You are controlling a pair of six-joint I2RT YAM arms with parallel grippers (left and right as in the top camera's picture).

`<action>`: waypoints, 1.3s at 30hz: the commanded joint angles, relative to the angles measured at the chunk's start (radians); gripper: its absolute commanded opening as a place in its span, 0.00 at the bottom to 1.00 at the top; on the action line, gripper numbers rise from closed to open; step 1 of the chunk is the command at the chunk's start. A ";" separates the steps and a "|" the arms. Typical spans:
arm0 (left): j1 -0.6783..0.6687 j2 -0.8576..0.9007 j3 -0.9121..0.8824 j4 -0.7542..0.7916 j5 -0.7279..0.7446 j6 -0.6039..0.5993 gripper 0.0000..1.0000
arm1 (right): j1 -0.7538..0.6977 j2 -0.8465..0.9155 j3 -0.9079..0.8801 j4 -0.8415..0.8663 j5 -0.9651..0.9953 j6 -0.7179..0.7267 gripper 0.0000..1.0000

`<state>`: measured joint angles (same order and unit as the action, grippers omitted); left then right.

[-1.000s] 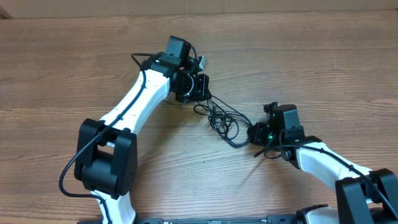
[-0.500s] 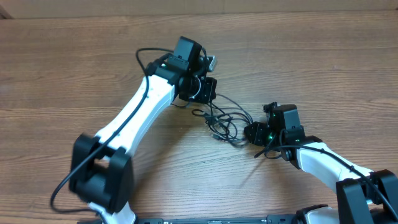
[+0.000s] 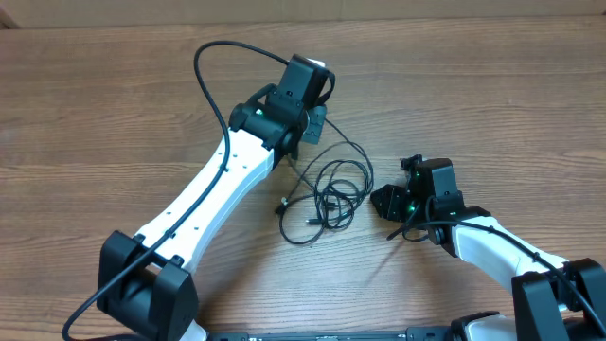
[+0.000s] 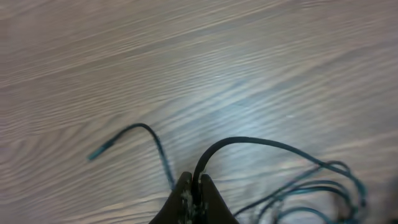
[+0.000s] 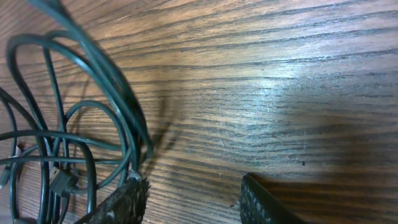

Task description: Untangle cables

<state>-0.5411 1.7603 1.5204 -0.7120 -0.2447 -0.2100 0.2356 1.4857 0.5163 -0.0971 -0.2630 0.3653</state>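
The cables (image 3: pixel 329 192) are thin black cords lying in loose loops on the wooden table between the two arms. One strand runs up to my left gripper (image 3: pixel 314 124), which is shut on it. In the left wrist view the jaws (image 4: pixel 196 180) pinch a black cord (image 4: pixel 249 142) that arcs off to the right. A loose cord end (image 4: pixel 94 154) lies at the left. My right gripper (image 3: pixel 385 202) is open just right of the loops. In the right wrist view (image 5: pixel 193 186) its left finger (image 5: pixel 124 199) touches the looped cords (image 5: pixel 118 99), with nothing between the fingers.
A thick black wire (image 3: pixel 213 57) loops off the left arm over the far part of the table. A small plug end (image 3: pixel 281 203) lies at the left of the loops. The wooden table (image 3: pixel 492 85) stretches all around.
My left gripper has moved up and toward the far side of the table with the cord in it. The bundle has opened into wider loops and spread down-left. The right gripper has stayed in place.
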 commanded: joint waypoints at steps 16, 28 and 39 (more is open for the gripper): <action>0.288 -0.005 0.020 -0.214 -0.063 -0.336 0.17 | -0.006 0.009 -0.006 -0.018 0.038 -0.008 0.53; 0.286 0.000 0.019 -0.142 0.395 -0.167 0.82 | -0.006 0.009 -0.006 -0.014 0.038 -0.007 0.54; 0.169 0.144 0.019 -0.074 0.394 -0.058 0.79 | -0.006 0.009 -0.006 -0.015 0.038 -0.007 0.54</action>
<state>-0.3641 1.8378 1.5253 -0.7864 0.1310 -0.3115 0.2352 1.4818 0.5182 -0.0963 -0.2630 0.3622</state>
